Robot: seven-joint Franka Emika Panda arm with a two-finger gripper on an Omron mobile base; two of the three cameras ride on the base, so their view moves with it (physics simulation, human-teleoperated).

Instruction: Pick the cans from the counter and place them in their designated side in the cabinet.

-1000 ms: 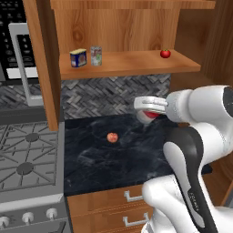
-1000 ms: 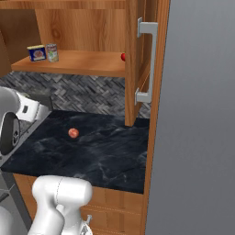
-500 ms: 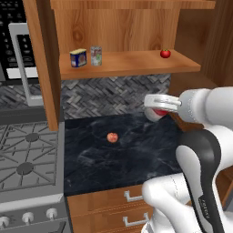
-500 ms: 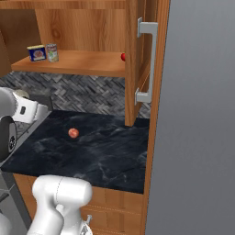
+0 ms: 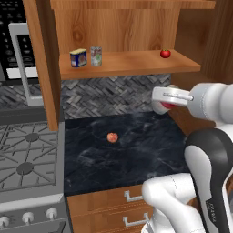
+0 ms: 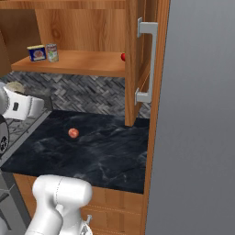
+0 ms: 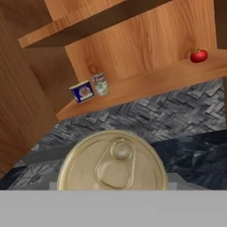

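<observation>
We are looking along the gripper (image 5: 164,100) in the hand view, and nearest to us the pull-tab lid of a can (image 7: 113,163) is taking up the lower middle of that view. In the left base view we are seeing the same can as a sliver of red and white between the white fingers, so the gripper is clasping this red-and-white can and holding it up in the air, above the right end of the worktop (image 5: 136,154) and just below the front edge of the shelf (image 5: 132,66).

Below and to the left of it, a small red-orange fruit (image 5: 112,137) is lying alone on the dark marbled worktop, roughly in the middle of the slab. The grey stove (image 5: 25,159) is sitting against the worktop's left side.

Farther back, the herringbone tile wall (image 5: 109,95) is running under the open wooden cabinet (image 5: 43,59). On its shelf we are seeing three things. Toward the left end, a squat blue-and-yellow tin (image 5: 78,58) is standing just beside the second can (image 5: 96,56), the one with the greenish multicoloured label; both are upright and close together, though we cannot tell whether they are touching. Well apart from them, near the right end of the shelf, a small red tomato (image 5: 165,53) is resting.

From the right base view, the cabinet's open door (image 6: 144,59) with its grey handle is partly hiding that tomato.
</observation>
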